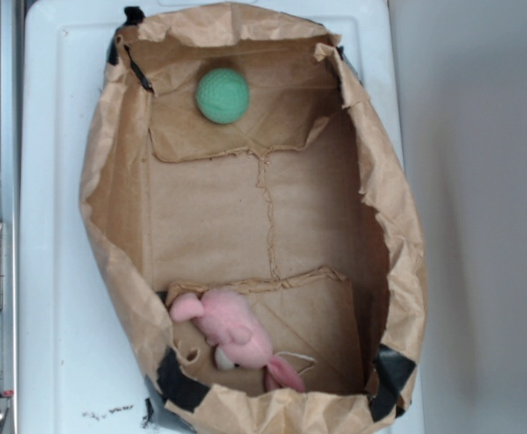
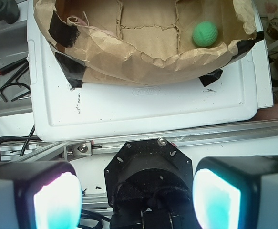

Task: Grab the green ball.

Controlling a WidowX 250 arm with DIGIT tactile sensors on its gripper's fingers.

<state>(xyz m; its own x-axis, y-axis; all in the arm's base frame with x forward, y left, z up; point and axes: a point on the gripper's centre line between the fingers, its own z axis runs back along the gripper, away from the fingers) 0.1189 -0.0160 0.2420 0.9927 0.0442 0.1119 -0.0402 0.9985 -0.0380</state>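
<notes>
- Exterior view shows you a brown paper bag [image 1: 109, 194] cut open and lined with cardboard, lying on a white plastic tray [image 1: 51, 271].
- You find the small mint-green knitted ball [image 1: 222, 95] at the far end of the bag floor, resting on a cardboard flap near the top wall.
- At the opposite end you see the pink plush toy [image 1: 231, 334], lying on its side against the near wall; it is well apart from the green ball.
- Black tape [image 1: 177, 382] holds the corners of the bag.
- In the wrist view, you see the gripper [image 2: 136, 195] outside the bag, above a metal rail [image 2: 177, 139] beside the white tray. Its two fingers [image 2: 38, 195] stand wide apart with nothing between them.
- From this wrist camera the green ball [image 2: 205, 34] sits inside the bag, at the upper right, far from the fingers.
- Black cables [image 2: 5, 102] lie at the left of the tray.
</notes>
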